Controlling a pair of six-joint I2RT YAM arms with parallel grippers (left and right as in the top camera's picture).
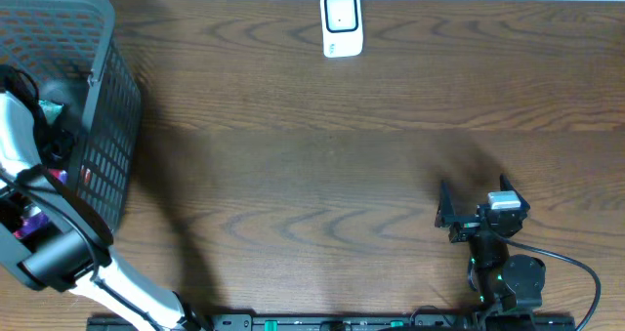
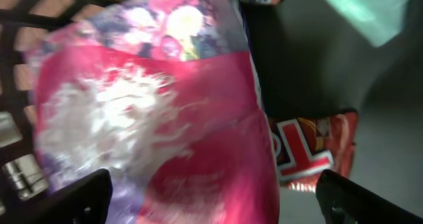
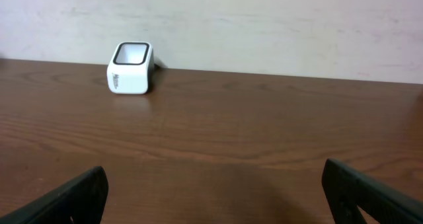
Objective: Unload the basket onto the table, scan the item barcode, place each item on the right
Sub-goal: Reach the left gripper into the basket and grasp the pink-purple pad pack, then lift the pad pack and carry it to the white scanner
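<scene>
Pink flowered packet (image 2: 152, 131) in the basket (image 1: 112, 87), just below the left tool (image 2: 218, 194), released and empty, long axis seemingly crosswise to the jaws; right tool (image 3: 218, 197), likewise released, well apart over the bench (image 1: 293, 175), facing the scanner (image 1: 342, 23).

Overhead above table (image 1: 322, 126), left wrist close inside basket (image 1: 112, 106), right wrist low, scanner (image 3: 130, 68) shared with overhead

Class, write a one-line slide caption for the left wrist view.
Left gripper, jaws open, hovers over a pink floral packet inside the black basket, a red snack packet beside it.
</scene>
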